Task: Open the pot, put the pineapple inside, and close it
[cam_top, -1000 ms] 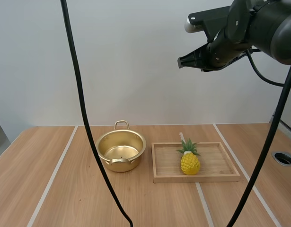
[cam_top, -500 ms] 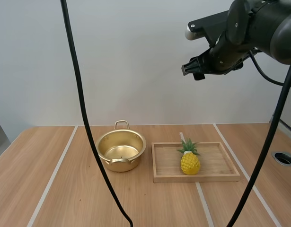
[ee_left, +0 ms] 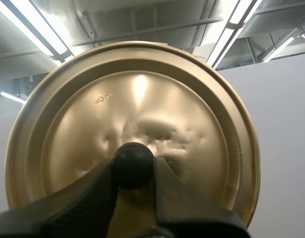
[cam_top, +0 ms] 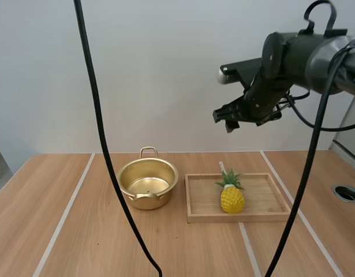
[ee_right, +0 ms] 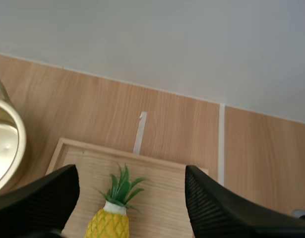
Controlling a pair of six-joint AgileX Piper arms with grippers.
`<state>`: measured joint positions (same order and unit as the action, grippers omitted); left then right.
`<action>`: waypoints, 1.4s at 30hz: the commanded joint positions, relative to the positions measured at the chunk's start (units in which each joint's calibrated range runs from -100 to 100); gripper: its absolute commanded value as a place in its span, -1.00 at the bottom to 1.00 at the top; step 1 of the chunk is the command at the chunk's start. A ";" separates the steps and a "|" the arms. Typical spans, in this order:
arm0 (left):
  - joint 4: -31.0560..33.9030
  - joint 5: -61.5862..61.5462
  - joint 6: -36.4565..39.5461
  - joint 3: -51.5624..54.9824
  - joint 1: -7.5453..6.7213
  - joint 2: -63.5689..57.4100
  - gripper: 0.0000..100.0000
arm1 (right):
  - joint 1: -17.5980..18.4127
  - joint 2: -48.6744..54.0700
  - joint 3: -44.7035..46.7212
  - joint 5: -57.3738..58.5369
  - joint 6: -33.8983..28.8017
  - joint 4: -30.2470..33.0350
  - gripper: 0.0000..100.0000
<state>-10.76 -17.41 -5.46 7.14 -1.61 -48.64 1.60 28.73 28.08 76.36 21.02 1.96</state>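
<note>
— On the desk [cam_top: 79,231], how far has this job got?

— The first step looks done. The pot [cam_top: 148,183] stands open, with nothing inside that I can see, just beside the wooden tray [cam_top: 264,214].

— And its lid?

— The lid [ee_left: 132,109] is up in the left end effector [ee_left: 132,171]. The fingers are closed round the black knob [ee_left: 132,163], and the lid's top face is turned toward the wrist camera.

— What about the fruit?

— It isn't in the pot yet. The pineapple [cam_top: 231,196] stands upright near the middle of the tray, leaves up.

— Where's the other arm?

— The right end effector [cam_top: 223,120] hangs high over the tray, well above the pineapple, with its fingers spread wide and holding nothing. From its wrist camera the pineapple sits below, between the two fingers, and the pot's rim shows beside the tray.

— So what's left?

— Most of it, I'd say. The right arm has to descend, grasp the pineapple, carry it across and lower it into the pot. Then the left arm has to set the lid back on. By my reckoning it's roughly a third done.
</note>
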 commanded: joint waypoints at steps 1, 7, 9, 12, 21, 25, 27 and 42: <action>-0.54 0.63 0.09 -0.43 -0.19 -0.23 -1.00 | -0.22 -0.26 3.33 -1.88 0.57 -0.89 1.00; -0.54 0.63 0.09 -0.43 -0.19 -0.23 -1.00 | -0.22 -0.90 8.65 -7.07 0.57 -1.33 1.00; -0.54 0.63 0.09 -0.43 -0.19 -0.23 -1.00 | -0.22 -1.82 9.80 -7.54 0.57 -1.96 1.00; -0.54 0.63 0.09 -0.43 -0.19 -0.23 -1.00 | -0.22 -3.22 11.62 -8.16 0.57 -2.88 1.00; -0.54 0.63 0.09 -0.43 -0.19 -0.23 -1.00 | -0.22 -7.17 15.95 -10.62 0.60 -2.99 1.00; -0.54 0.63 0.09 -0.43 -0.19 -0.23 -1.00 | -0.22 -7.95 16.41 -10.38 0.60 -4.07 1.00; -0.54 0.63 0.09 -0.43 -0.19 -0.23 -1.00 | -0.22 -7.95 16.41 -10.55 0.60 -5.06 1.00; -0.54 0.63 0.09 -0.43 -0.19 -0.23 -1.00 | -0.22 -7.95 20.71 -13.13 1.51 -7.79 1.00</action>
<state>-10.76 -17.56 -5.46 7.14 -1.61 -48.64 1.60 20.48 46.48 64.84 22.13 -5.68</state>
